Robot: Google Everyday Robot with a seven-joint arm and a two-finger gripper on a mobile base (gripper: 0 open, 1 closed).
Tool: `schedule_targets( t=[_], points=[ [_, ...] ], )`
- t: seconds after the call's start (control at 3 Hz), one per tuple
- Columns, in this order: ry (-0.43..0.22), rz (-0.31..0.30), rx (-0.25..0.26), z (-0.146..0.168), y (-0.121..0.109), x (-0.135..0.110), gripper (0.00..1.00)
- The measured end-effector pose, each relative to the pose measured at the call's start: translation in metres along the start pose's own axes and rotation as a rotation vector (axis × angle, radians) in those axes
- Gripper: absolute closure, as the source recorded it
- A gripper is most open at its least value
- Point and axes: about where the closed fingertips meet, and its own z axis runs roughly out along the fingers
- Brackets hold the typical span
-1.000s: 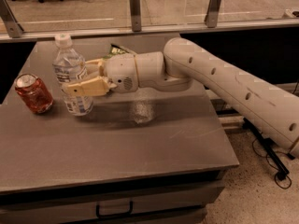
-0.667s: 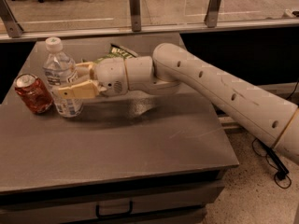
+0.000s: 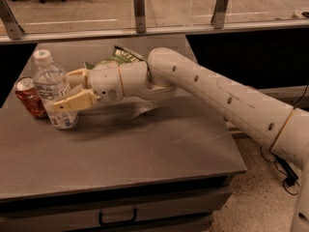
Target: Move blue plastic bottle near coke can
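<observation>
The blue plastic bottle (image 3: 52, 88) is a tall clear bottle with a white cap and white label. It stands upright on the grey table (image 3: 120, 149) at the left, right beside the coke can (image 3: 29, 97), a short red can with a silver top. My gripper (image 3: 72, 92) reaches in from the right, its cream fingers (image 3: 73, 102) open around the bottle's lower half. The white arm stretches across the table from the right.
A green chip bag (image 3: 118, 57) lies behind the gripper's wrist at the table's back. A patch of light (image 3: 145, 109) lies under the arm. A glass railing with metal posts runs behind the table. A drawer handle (image 3: 117, 219) is below the front edge.
The gripper has carried the bottle to the left, so it now stands right next to the coke can. The arm has stretched further left.
</observation>
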Motion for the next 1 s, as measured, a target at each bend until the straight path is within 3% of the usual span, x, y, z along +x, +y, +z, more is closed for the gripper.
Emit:
schedule_targets(
  t=[0.33, 0.67, 1.0],
  points=[
    [0.016, -0.021, -0.002, 0.006, 0.001, 0.0, 0.0],
    [0.048, -0.036, 0.012, 0.004, 0.0, -0.001, 0.0],
    [0.096, -0.056, 0.06, -0.023, -0.006, -0.012, 0.0]
  ],
)
